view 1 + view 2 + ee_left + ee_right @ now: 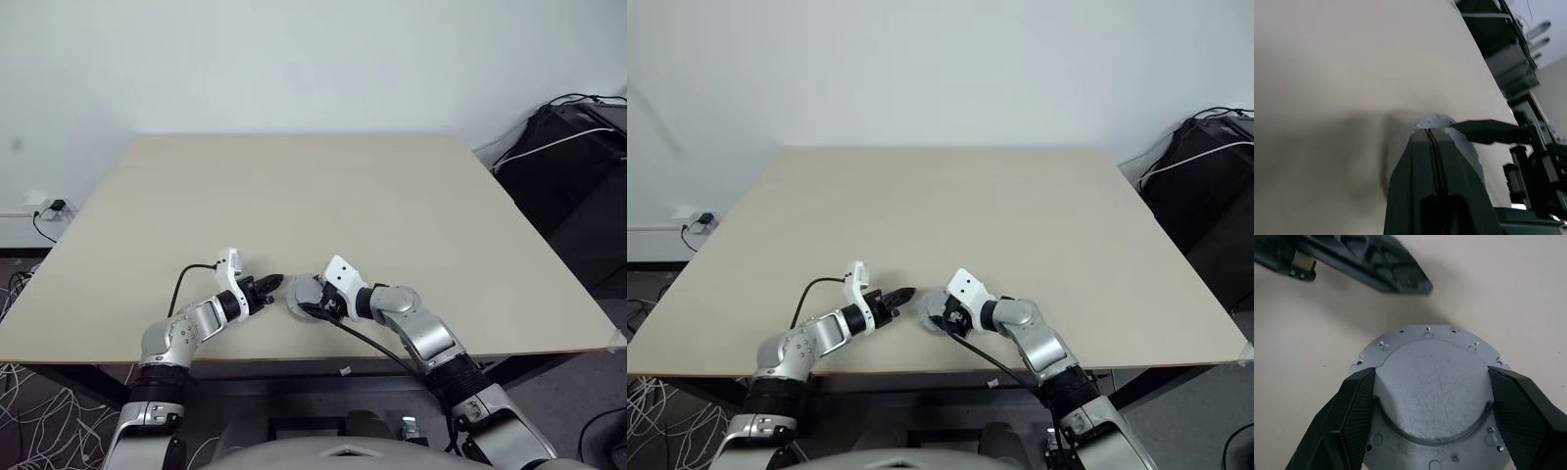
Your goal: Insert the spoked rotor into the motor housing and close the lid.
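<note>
The motor housing [1432,352] lies near the table's front edge, showing a scratched grey metal face with a flange of small holes. My right gripper [1431,377] is shut on it, one finger on each side of its raised round middle. From the head it appears as a grey disc [302,292] at the right gripper [312,300]. My left gripper [275,283] is shut with nothing in it. Its tip points at the housing's left edge, a short way off. The left fingers [1430,147] are pressed together. The spoked rotor and the lid are out of view.
The beige table [323,196] stretches away behind both arms. Dark equipment with cables [568,147] stands off the table's right side. A wall socket with a plug [44,206] sits at the far left.
</note>
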Action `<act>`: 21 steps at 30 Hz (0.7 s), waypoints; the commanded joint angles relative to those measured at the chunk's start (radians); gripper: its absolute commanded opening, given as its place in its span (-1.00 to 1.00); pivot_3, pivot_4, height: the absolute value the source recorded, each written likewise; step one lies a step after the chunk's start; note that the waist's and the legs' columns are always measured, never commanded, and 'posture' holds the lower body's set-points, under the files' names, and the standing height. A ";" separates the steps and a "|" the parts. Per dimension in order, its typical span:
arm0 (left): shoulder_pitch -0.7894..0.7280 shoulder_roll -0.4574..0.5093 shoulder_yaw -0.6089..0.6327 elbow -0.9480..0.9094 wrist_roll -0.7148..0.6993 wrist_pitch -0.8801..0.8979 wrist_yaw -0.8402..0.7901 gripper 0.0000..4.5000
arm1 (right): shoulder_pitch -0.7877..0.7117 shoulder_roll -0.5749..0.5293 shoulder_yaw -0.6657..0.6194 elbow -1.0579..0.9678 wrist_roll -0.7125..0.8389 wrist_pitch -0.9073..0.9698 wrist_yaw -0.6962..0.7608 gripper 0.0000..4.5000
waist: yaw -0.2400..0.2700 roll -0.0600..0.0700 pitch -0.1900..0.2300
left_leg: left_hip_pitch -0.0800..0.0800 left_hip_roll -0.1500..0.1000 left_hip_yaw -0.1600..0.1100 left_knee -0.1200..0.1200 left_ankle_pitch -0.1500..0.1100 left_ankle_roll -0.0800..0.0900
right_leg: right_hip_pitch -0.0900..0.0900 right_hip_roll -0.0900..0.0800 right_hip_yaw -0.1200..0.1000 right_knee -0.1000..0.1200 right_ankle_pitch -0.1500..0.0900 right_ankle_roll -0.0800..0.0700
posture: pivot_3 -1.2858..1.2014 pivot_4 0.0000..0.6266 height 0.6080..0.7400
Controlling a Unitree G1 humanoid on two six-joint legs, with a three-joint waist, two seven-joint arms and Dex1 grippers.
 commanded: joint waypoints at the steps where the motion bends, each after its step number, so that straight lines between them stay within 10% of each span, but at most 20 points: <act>1: -0.033 0.004 -0.049 -0.002 0.019 0.037 -0.040 -1.00 | 0.010 -0.009 0.007 0.010 -0.029 0.028 -0.014 0.42 | 0.000 0.000 0.000 | 0.000 0.000 0.000 0.000 0.000 0.000 | 0.000 0.000 0.000 0.000 0.000 0.000 | 0.03 -1.00 1.00; 21: -0.064 0.000 -0.042 0.072 0.151 0.034 0.031 -1.00 | 0.017 -0.003 0.006 -0.004 -0.027 0.028 -0.025 0.42 | -0.001 0.000 0.000 | 0.000 0.000 -0.001 0.000 0.000 -0.001 | 0.000 0.000 0.000 0.000 0.000 0.000 | 0.03 -1.00 1.00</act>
